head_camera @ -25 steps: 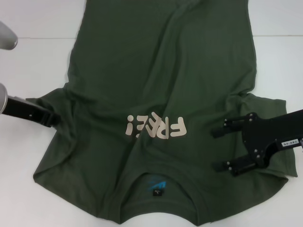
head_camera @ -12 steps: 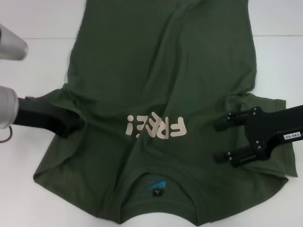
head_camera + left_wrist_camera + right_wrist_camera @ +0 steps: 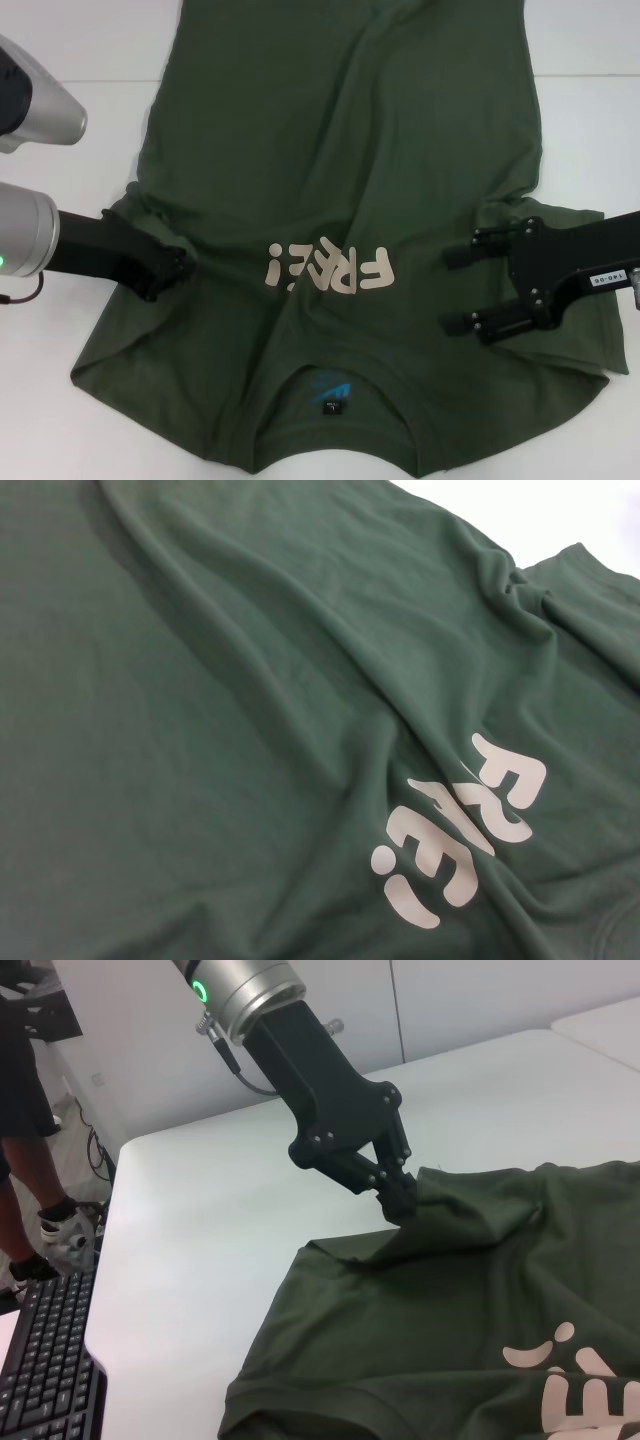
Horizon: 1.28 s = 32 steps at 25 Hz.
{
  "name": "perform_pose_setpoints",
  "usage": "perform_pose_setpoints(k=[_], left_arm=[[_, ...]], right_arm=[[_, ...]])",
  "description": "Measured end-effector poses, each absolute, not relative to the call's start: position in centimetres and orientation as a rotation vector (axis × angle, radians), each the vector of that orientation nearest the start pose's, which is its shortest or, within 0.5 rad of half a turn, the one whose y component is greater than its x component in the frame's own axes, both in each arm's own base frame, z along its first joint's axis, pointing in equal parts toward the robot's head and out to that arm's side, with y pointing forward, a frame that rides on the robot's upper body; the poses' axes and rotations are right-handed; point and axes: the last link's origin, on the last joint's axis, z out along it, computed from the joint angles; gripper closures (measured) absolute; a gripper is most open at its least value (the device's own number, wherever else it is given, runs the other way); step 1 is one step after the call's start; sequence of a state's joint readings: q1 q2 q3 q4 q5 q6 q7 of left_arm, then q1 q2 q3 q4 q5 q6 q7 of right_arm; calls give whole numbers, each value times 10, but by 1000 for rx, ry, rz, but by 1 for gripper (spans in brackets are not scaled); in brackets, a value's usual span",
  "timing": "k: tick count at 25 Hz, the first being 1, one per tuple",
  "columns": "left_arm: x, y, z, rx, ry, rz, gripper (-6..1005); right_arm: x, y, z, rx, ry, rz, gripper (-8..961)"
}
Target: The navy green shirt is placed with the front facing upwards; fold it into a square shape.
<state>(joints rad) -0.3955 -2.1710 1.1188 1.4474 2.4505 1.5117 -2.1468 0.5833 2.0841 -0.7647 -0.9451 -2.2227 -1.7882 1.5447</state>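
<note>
Counter (image 3: pixel 90 420): white and flat; it carries the whole garment, and bare surface shows at 9 o'clock and 3 o'clock of the cloth in the head view.

Navy green shirt (image 3: pixel 340 150): spread front-up across the middle of the counter, collar and neck label at 6 o'clock nearest the robot, hem running off toward 12 o'clock. Not flat: long creases run through the body and both sleeve areas are rumpled.

Handling: I judge it light, soft and limp. It will sag and drag rather than hold a line, so a lifted edge will trail its wrinkles. It is not fragile and not slippery on the pads.

Where to grip: sleeve edges, shoulder seams or hem corners, where a doubled layer gives the pads something to bite.

Lettering "FREE!" (image 3: pixel 328 270): cream chest print at the shirt's centre, between the 2 arms; a handy marker for the fold lines.

Right pincer (image 3: pixel 458 288): over the sleeve at 3 o'clock, its 2 fingers spread apart and holding nothing, just above or on the cloth.

Left pincer (image 3: pixel 400 1195): at 9 o'clock, on the other sleeve; the right wrist view shows its tips closed on a pinch of the fabric, which rises in a small peak.
</note>
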Motion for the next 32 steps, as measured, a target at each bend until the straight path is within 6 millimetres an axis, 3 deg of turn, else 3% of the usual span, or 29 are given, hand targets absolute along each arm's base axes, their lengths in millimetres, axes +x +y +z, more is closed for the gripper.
perform_pose_setpoints(k=[9, 22, 29, 32], left_arm=[[-211, 337, 20, -2645, -757, 132, 942], [-201, 323, -13, -2790, -642, 240, 940], [-197, 323, -16, -2775, -734, 212, 939], [-196, 324, -14, -2758, -776, 163, 863]], right_arm=[[227, 326, 21, -3035, 445, 374, 70], [228, 325, 20, -3043, 420, 370, 69], [228, 324, 20, -3047, 406, 367, 70], [229, 324, 21, -3047, 399, 366, 70]])
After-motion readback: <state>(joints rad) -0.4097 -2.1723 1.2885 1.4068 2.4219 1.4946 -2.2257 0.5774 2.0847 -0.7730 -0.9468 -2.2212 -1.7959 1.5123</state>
